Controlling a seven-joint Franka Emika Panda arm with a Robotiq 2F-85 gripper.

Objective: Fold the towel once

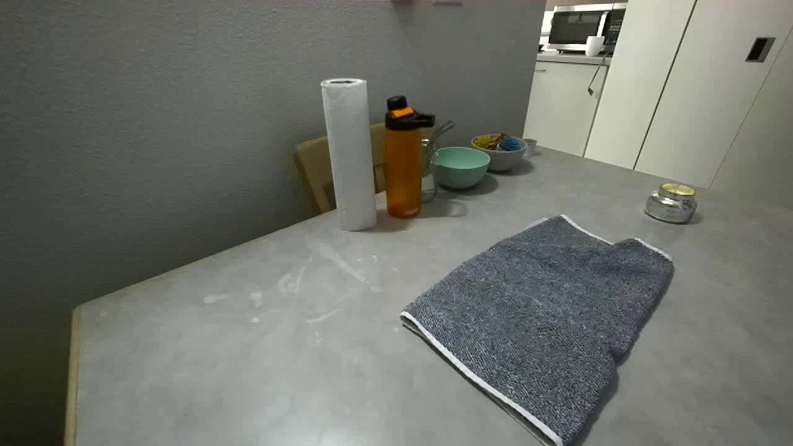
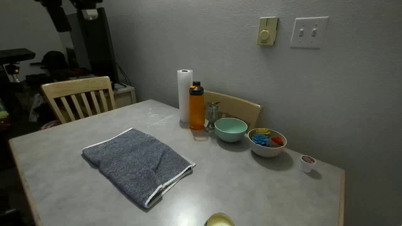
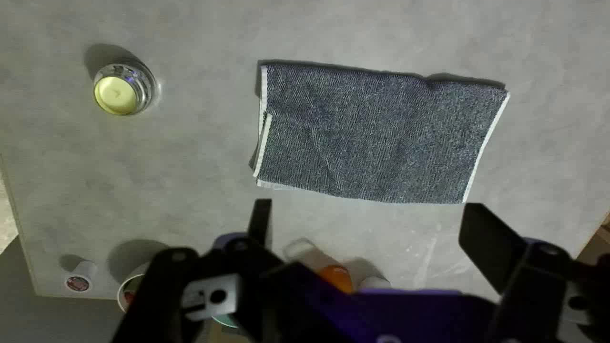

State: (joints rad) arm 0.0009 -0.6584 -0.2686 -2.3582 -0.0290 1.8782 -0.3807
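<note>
On the grey table, well below the widely spread jaws and apart from them, the folded towel

Dark grey towel, white-trimmed, folded over, slightly rumpled, flat on table

Clearance around towel, bottle obstructing near wall
</note>
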